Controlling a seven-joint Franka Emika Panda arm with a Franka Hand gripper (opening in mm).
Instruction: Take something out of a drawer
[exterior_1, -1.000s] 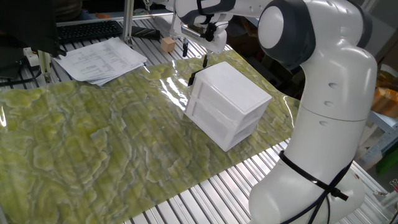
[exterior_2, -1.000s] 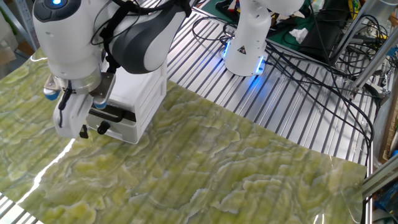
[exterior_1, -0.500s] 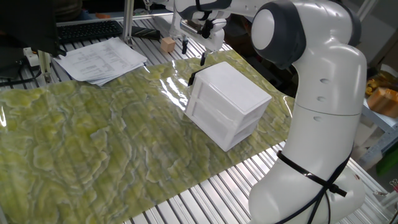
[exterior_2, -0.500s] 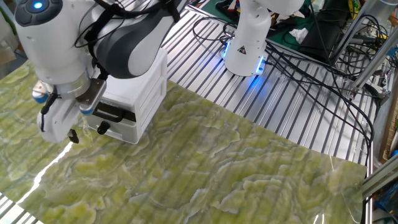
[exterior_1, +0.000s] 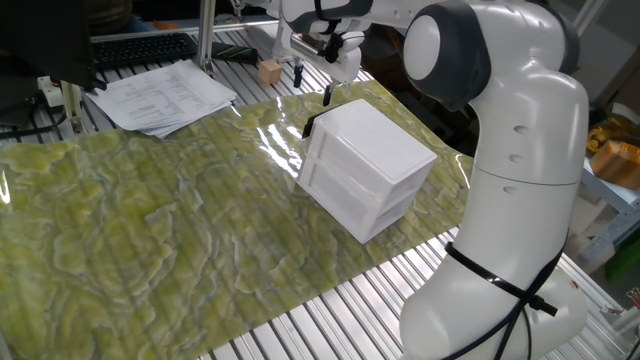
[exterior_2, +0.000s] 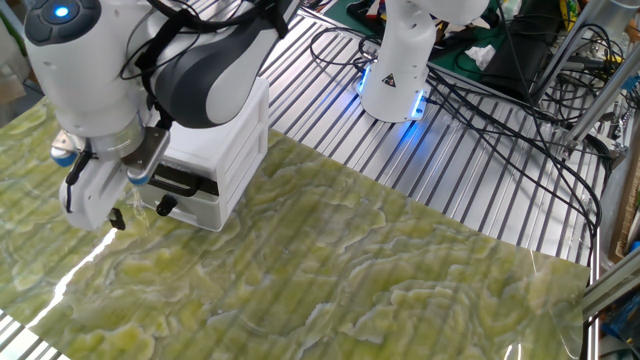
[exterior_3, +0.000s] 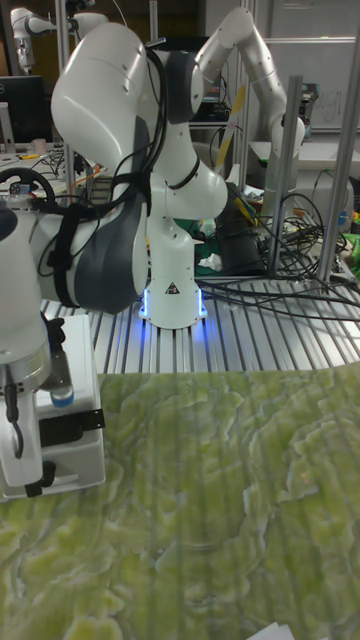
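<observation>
Gripper (exterior_1: 311, 85) hangs over the table's far edge in front of the cabinet (exterior_1: 365, 168), jaws spread wide, holding and touching nothing. Wooden cube (exterior_1: 268, 70) sits on the slatted table just beyond the green mat's (exterior_1: 170, 220) far edge, near the papers (exterior_1: 165, 96). Drawer (exterior_2: 186, 180) looks shut.

Green-yellow marbled mat (exterior_1: 150, 230) covers most of the table, spreading out below and past the gripper. Stack of printed papers (exterior_1: 165, 95) lies off the mat's edge, well apart from the gripper, w/ a black keyboard (exterior_1: 140, 48) just behind it. Bare ribbed metal tabletop (exterior_2: 480, 190) on the far side of the gripper, w/ a tangle of black cables (exterior_2: 500, 90) over it.
</observation>
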